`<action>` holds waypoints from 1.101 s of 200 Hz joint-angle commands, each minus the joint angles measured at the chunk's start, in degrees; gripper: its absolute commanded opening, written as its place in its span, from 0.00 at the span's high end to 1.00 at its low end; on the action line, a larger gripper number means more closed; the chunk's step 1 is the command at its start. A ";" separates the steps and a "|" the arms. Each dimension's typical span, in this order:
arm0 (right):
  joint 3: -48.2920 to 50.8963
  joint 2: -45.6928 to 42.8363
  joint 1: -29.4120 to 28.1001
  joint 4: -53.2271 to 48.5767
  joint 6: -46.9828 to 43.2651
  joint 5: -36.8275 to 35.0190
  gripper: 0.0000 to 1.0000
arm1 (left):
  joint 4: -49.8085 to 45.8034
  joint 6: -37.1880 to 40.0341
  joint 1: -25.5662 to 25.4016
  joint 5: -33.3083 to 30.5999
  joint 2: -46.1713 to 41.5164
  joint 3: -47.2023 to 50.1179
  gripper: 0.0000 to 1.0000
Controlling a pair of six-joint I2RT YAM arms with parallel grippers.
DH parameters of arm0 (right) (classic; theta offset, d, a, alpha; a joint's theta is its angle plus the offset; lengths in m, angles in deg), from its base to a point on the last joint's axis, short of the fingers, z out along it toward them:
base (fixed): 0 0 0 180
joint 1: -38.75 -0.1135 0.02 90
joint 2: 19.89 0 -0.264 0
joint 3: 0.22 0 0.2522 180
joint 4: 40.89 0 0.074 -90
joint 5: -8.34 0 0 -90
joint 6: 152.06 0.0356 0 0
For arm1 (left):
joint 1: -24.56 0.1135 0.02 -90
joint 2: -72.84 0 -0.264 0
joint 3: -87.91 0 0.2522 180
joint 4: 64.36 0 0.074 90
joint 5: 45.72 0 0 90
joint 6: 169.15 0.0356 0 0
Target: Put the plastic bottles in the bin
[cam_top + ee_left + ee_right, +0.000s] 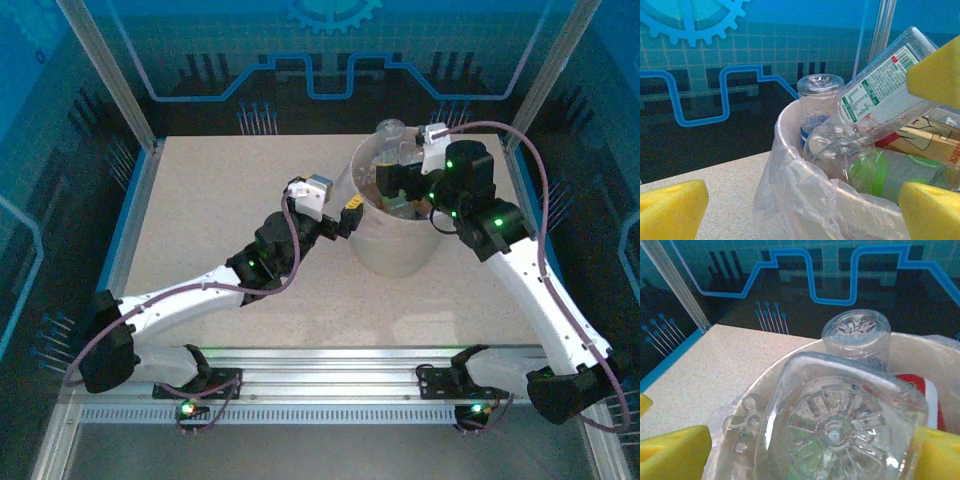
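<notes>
On my top feed the bin [392, 250] stands on the table [220, 200] at about one o'clock from its centre. It is heaped with plastic bottles [390, 132] that poke above the rim. A thin liner [800, 200] is folded over that rim.

From the left wrist I see a white-and-green labelled bottle [880, 87] lying tilted across the top of the heap, with an upturned clear bottle [820, 86] at its nine o'clock. From the right wrist a square-based bottle [840, 425] faces me bottom first, and a round-based bottle [856, 335] sits at its twelve o'clock.

The right claw [807, 452] hangs over the bin's mouth, spread wide, with the square-based bottle between its yellow pads [675, 450]. The pad at eight o'clock stands clear of the bottle; I cannot tell whether the other one touches it. The left claw [352, 215] is spread wide and empty, just outside the bin's nine o'clock wall.
</notes>
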State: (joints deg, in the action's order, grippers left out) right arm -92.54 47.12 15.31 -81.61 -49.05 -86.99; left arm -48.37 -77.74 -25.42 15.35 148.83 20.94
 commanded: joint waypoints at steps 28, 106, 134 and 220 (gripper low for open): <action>-5.15 -0.97 1.89 -2.40 0.52 -2.88 0.09 | 0.04 -0.18 0.49 -0.51 0.58 -1.94 0.01; -14.84 5.48 4.33 -7.45 1.44 0.88 0.40 | -0.60 -0.87 0.81 -1.30 1.07 -2.25 0.01; -15.74 8.09 4.37 -8.86 1.40 2.94 0.53 | -1.70 -1.41 1.02 -1.39 1.92 -2.95 0.01; -5.68 5.38 4.26 -8.94 2.33 4.10 0.58 | -2.25 -4.21 1.64 -2.47 4.96 -4.81 0.01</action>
State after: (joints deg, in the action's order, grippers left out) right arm -100.89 53.89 19.42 -88.54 -47.45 -84.14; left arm -50.92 -80.34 -24.28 14.67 152.96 18.49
